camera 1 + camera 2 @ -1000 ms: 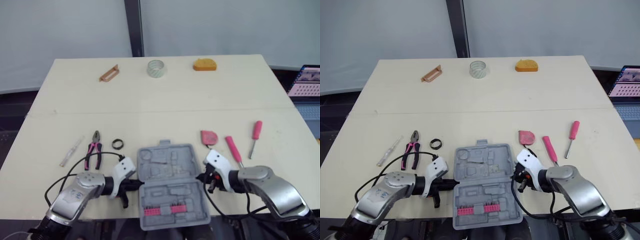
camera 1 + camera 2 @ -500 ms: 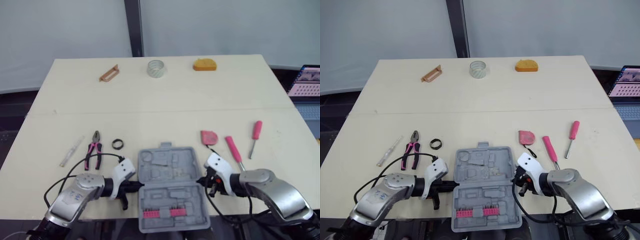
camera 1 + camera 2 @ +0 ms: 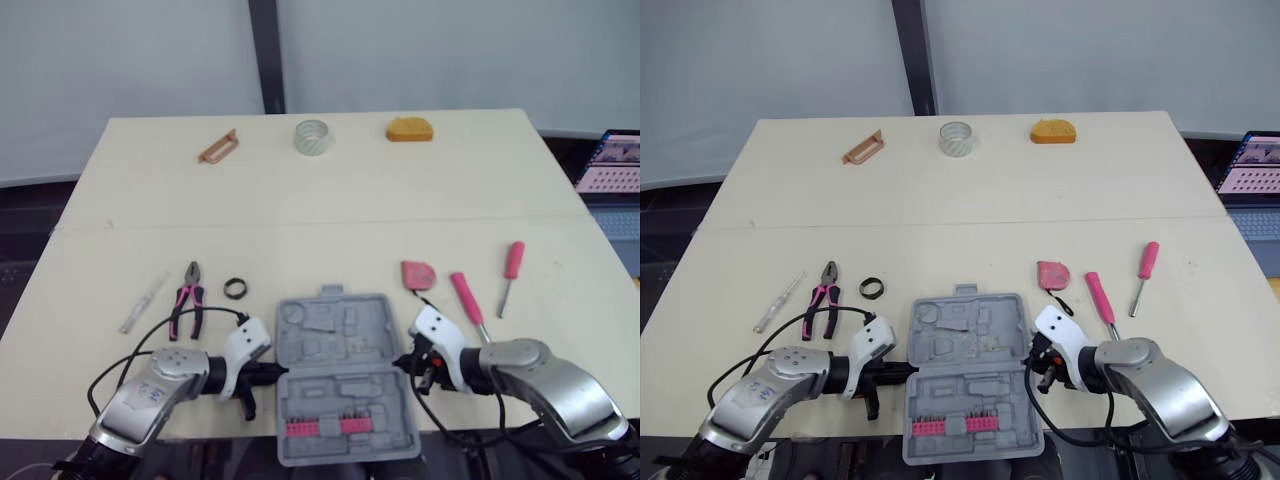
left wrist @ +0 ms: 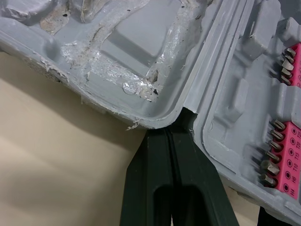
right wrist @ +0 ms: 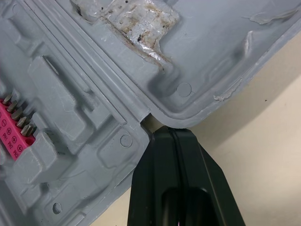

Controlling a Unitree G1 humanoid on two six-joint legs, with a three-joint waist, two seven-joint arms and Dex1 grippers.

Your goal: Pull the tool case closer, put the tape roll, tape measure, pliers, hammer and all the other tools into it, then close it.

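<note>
The pale table [image 3: 330, 220] carries everything. The grey tool case [image 3: 340, 350] lies open and flat at its near edge, in front of the robot and between the 2 grippers. Its long axis runs away from the robot: the lid half lies farther off, with the handle tab pointing to the far side. The tray half lies nearer, with a pink strip of bits [image 3: 322, 426] across it. The hinge line runs left to right through the middle.

The left gripper [image 4: 170, 129] has its 2 black fingers pressed together with nothing between them, and the tips are set into the hinge notch on the case's left side. The right gripper [image 5: 171, 132] is likewise closed and empty, with its tips at the hinge notch on the right side.

To the right of the case lie a pink-handled hammer and a pink-handled screwdriver side by side, both lying roughly lengthwise away from the robot. The red tape measure [image 3: 417, 273] lies just beside the lid's far right corner.

To the left lie the pliers [image 3: 188, 300], nose pointing away and pink handles toward the robot, and a small black ring [image 3: 235, 289] sits near them.

The clear tape roll [image 3: 312, 137] stands well apart at the table's far edge.
</note>
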